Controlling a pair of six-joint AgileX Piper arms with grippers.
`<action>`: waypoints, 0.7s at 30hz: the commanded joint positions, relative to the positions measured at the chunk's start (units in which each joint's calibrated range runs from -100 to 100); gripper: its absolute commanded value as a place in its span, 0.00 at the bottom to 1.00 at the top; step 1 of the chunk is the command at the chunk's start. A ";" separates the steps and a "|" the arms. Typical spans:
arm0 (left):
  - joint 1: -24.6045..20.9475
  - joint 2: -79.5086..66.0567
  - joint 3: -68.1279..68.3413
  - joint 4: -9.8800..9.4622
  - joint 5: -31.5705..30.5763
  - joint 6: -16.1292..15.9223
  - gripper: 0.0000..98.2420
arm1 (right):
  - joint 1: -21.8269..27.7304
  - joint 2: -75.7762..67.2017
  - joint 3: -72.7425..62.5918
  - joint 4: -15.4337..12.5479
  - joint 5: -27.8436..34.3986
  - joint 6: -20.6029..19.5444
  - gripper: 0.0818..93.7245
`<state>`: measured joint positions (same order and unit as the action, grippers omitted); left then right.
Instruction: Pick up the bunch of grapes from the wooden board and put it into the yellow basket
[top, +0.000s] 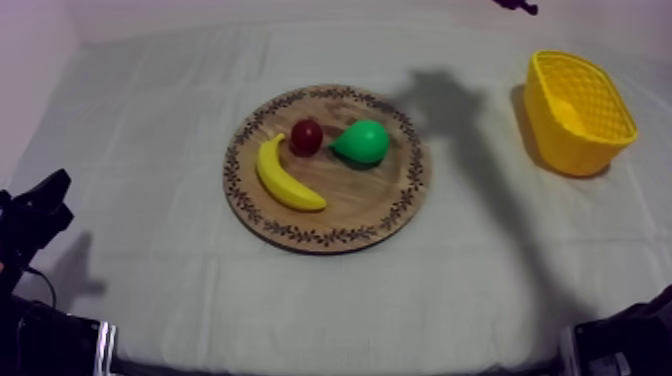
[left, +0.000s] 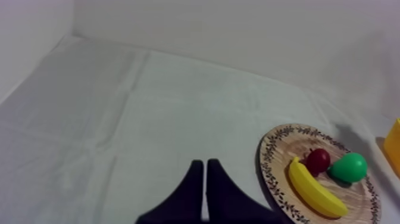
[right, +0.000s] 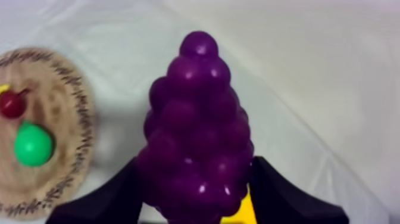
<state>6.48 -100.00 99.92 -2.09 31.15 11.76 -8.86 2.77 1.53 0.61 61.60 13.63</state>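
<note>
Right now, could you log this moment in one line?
right gripper shut on grapes; left gripper shut; board: banana, pear, small red fruit

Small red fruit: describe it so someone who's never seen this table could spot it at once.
Start at the round wooden board in the middle of the table. Three toy fruits lie on it; the small red fruit sits between the far end of the yellow banana and the green pear. It is the smallest, the only round dark red one.

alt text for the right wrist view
The right hand is shut on a purple bunch of grapes above the grey-white cloth. Nearby lies the wooden board, holding a green pear and a small red fruit.
</note>
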 joint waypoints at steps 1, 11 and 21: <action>0.00 0.00 -0.03 -0.03 -0.03 -0.01 0.00 | 2.96 0.29 -0.22 0.15 -0.79 -0.64 0.31; 0.00 0.00 -0.03 -0.03 -0.03 -0.01 0.00 | 10.79 2.30 -0.39 1.21 -1.03 -4.50 0.33; 0.00 0.00 -0.03 -0.03 -0.03 -0.01 0.00 | 15.06 5.99 1.14 1.93 5.52 -7.39 0.33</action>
<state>6.48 -100.00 99.92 -2.09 31.15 11.76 6.01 8.33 2.47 2.64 66.27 5.91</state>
